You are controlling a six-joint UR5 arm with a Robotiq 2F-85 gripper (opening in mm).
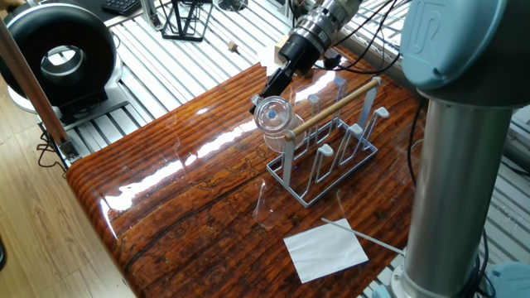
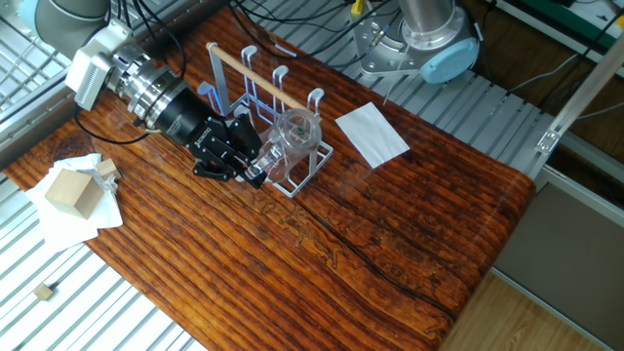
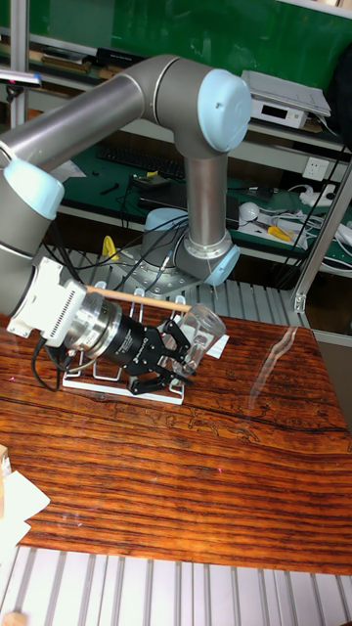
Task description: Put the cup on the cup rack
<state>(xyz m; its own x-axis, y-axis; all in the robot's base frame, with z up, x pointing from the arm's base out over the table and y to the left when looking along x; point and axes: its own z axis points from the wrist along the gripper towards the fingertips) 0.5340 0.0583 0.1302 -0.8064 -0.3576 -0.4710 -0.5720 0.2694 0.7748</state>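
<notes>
**Cup being carried to the rack's end peg**

Going left to right in the other fixed view: the arm is reaching in low from the left, wrist lying nearly level over the counter (image 2: pixel 390 253). The gripper (image 2: pixel 252 164) is clamping the cup (image 2: pixel 292 132) by its handle, holding it upside down, somewhat tilted, clear of the counter. The cup's mouth is facing down, just beside or touching the nearest peg below the wooden rod (image 1: pixel 335 105); contact is too fine to tell.

The step in hand looks like placement, with the cup not yet seated. The next move probably calls for lining the cup up and lowering it squarely over a peg before letting go.
</notes>
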